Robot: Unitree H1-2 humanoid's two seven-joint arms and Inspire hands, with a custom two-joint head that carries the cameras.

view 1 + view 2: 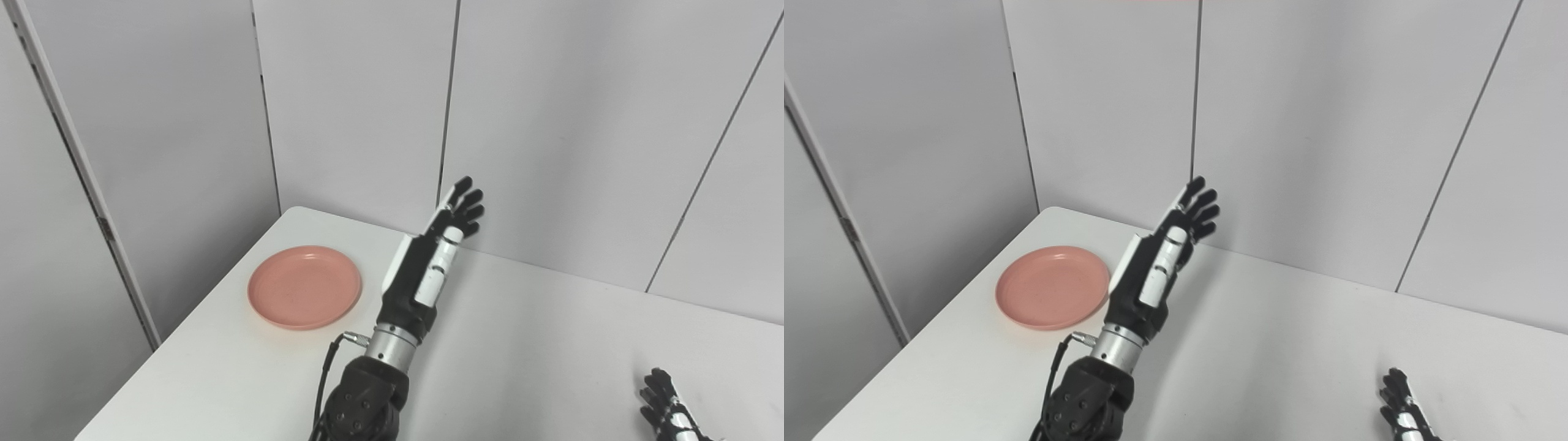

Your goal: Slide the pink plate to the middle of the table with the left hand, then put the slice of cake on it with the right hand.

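A pink plate lies empty near the table's left edge. My left hand is raised above the table just right of the plate, edge-on, with its fingers stretched out toward the back wall and nothing in them; it is apart from the plate. Only the fingertips of my right hand show at the bottom right corner, resting low over the table, spread and holding nothing. No slice of cake appears in either view.
The white table has a rounded far left corner and runs along grey wall panels at the back. Its left edge drops off just beyond the plate.
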